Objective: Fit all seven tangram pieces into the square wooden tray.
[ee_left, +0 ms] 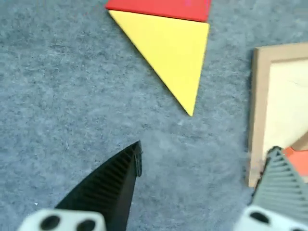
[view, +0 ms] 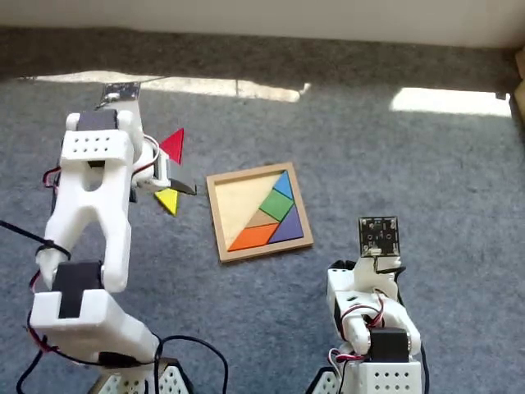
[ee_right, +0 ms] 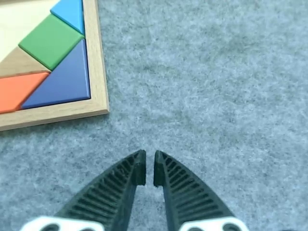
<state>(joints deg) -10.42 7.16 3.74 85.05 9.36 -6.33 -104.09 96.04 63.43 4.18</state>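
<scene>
Tangram pieces are split between two places. Five sit inside the square wooden tray (view: 213,215) near the middle of the grey carpeted surface (view: 410,164). They are a light blue triangle (view: 284,185), a green square (view: 277,205), a violet-blue triangle (view: 288,231), an orange piece (view: 252,236) and a pale brown piece (view: 261,218). They are packed edge to edge along the side of the tray nearer the right arm (view: 373,324), and the other half is bare wood.

The other two lie out on the carpet on the far side of the tray from that arm. The red triangle (view: 173,145) is farther from the arms' bases and the yellow triangle (view: 167,200) nearer. In the left wrist view a short edge of the yellow triangle meets or nearly meets the red one.

The left arm (view: 90,205) stretches out over that part of the carpet. The left jaws are spread wide with nothing between them but carpet. One tip is out over the carpet, short of the yellow triangle's point. The other is at the tray's rim, close to the orange piece. Neither tip touches down.

The right arm is folded back close to its base, well apart from the loose triangles. The right jaws are drawn together with only a slit between the tips, gripping nothing. They point at bare carpet just off the tray's corner by the violet-blue triangle.
</scene>
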